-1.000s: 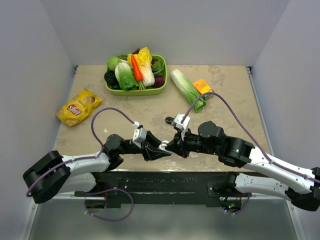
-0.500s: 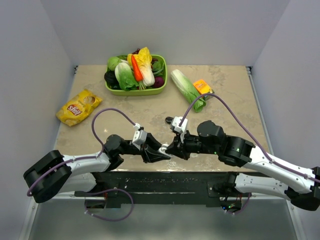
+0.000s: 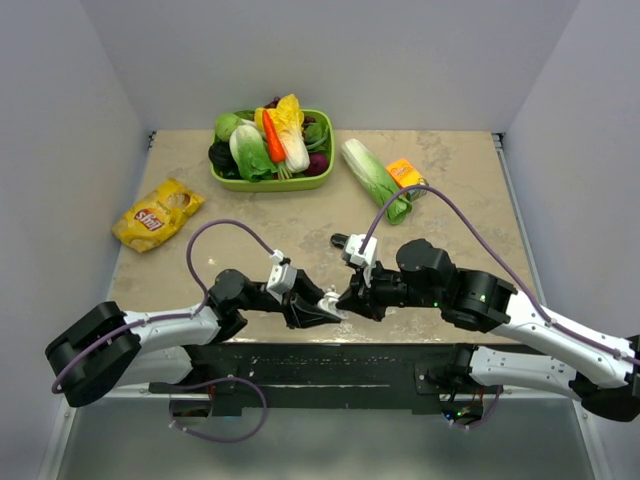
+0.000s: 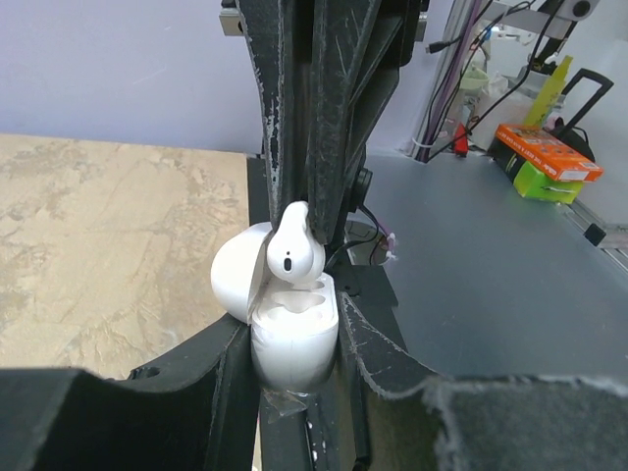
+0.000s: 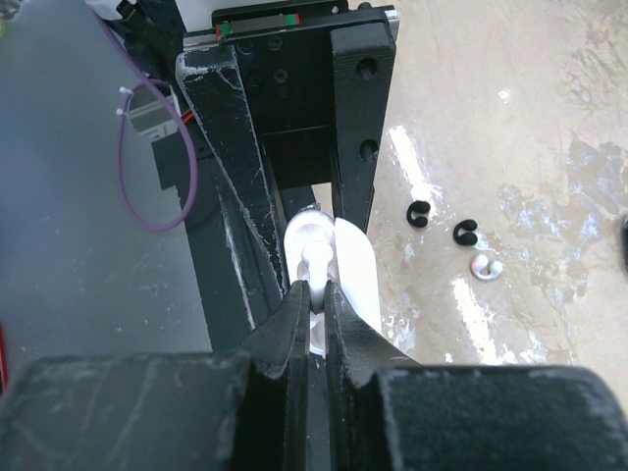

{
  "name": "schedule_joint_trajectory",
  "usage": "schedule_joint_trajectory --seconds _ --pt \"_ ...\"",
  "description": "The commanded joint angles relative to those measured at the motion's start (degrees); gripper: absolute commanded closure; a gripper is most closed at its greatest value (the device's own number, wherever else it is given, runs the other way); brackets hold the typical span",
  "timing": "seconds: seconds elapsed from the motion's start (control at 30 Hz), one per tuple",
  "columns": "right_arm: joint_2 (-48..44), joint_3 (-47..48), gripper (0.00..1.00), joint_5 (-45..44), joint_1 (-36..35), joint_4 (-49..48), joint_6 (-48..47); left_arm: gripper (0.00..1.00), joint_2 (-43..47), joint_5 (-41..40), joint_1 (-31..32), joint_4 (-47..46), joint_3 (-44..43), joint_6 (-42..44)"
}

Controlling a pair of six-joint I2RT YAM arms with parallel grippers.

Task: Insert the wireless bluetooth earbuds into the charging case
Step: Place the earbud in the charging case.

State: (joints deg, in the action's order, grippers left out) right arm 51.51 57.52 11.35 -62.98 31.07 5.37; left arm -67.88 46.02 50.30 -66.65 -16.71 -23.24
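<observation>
Left gripper (image 3: 320, 306): closed on the white charging case (image 4: 292, 345), which is held upright with its lid (image 4: 234, 285) swung open to one side. Right gripper (image 5: 312, 294): clamped on one white earbud (image 4: 294, 253), whose rounded head sits at the case's open mouth; whether it touches cannot be told. Both grippers meet over the near edge of the bench (image 3: 450, 180). Far side of bench: green basket (image 3: 270, 185) of vegetables; yellow snack bag (image 3: 157, 214), well apart.

Green basket (image 3: 270, 185) of vegetables (image 3: 249, 152) at the table's (image 3: 460, 200) far edge; chip bag (image 3: 157, 214) left; lettuce (image 3: 371, 178) beside orange packet (image 3: 405, 173), right.
</observation>
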Motion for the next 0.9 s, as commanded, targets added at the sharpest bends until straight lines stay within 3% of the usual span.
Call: schedule_joint_trajectory --seconds 0.0,0.8,0.83,0.87 --pt "0.3 2.5 1.00 1.6 0.1 0.9 -1.0 1.00 0.6 0.2 0.5 -0.8 -1.1 2.8" --pt "4.8 2.2 1.00 5.2 0.1 1.1 -1.2 1.00 0.6 -0.1 1.6 0.0 -1.8 3.7" --pt "5.0 2.3 0.99 5.1 0.1 1.1 -1.2 1.00 0.5 -0.1 1.7 0.1 -1.9 3.7" --pt "5.0 2.4 0.89 4.6 0.1 1.1 -1.1 1.00 0.4 -0.1 1.7 0.1 -1.9 3.7"
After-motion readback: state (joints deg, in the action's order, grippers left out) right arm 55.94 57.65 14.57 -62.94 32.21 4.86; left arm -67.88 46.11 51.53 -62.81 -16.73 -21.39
